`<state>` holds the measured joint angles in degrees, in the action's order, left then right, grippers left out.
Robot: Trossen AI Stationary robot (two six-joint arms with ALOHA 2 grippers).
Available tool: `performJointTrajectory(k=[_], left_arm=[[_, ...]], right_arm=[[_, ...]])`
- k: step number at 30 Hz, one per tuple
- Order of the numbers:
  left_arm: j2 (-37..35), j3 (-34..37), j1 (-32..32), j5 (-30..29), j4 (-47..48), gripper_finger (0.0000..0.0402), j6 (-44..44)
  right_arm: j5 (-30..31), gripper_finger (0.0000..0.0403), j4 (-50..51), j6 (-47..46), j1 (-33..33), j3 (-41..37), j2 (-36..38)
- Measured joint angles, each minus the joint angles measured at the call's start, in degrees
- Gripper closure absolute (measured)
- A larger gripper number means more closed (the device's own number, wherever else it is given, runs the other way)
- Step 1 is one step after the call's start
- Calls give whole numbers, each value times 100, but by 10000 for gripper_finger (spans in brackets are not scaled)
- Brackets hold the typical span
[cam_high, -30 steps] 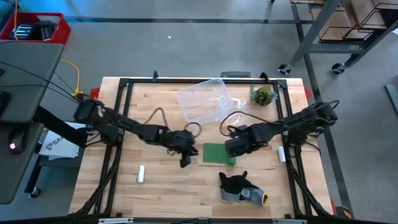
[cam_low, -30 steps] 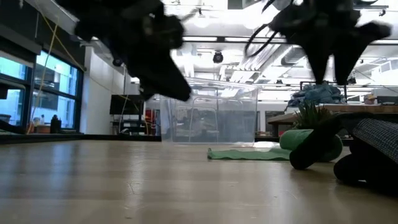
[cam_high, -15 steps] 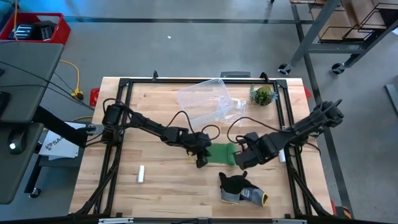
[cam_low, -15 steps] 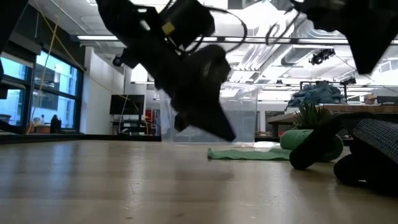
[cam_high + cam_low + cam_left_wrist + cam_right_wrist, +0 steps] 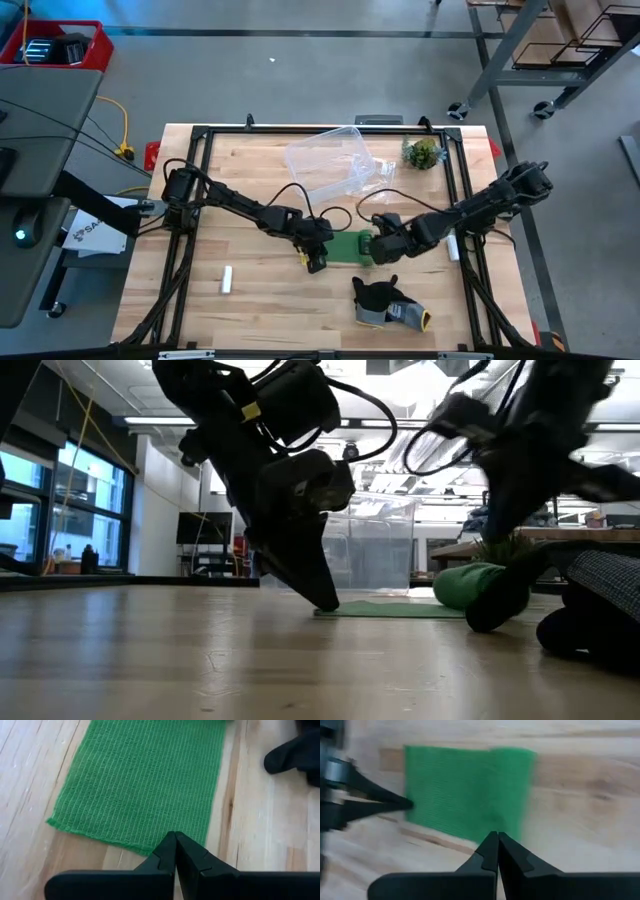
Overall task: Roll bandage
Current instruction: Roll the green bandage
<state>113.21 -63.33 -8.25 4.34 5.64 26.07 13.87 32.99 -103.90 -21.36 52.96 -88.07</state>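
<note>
Bandage [image 5: 352, 246] — a bright green ribbed strip, partly rolled — lies flat near the middle of the wooden table [image 5: 250, 300], with its rolled part [image 5: 466, 584] at the end nearer the right arm. Left pincer [image 5: 316, 262] is down at the strip's free end, its fingers pressed together with nothing between them; in the left wrist view the shut tips [image 5: 175, 851] sit just at the fabric's edge. Right pincer [image 5: 380, 252] is at the rolled end, fingers also pressed together and gripping nothing — its wrist view shows the closed tips [image 5: 496, 850] at the green edge. A dark grey glove [image 5: 388, 304] lies near the table's front edge, a clear plastic container [image 5: 328, 160] behind the bandage.
</note>
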Motion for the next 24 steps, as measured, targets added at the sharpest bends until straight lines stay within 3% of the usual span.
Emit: performJointTrajectory(k=[3,7,10,24], left_arm=[[0,2,0,-3,-3,401,84],[0,7,0,-2,4,401,87],[0,7,-2,-2,10,401,88],[4,13,-2,9,6,401,87]], right_arm=[[-20,403,-396,221,208,-119,0],[-101,403,-198,253,312,-176,0],[-375,403,-136,392,246,-176,0],[-366,403,-476,244,155,-174,-465]])
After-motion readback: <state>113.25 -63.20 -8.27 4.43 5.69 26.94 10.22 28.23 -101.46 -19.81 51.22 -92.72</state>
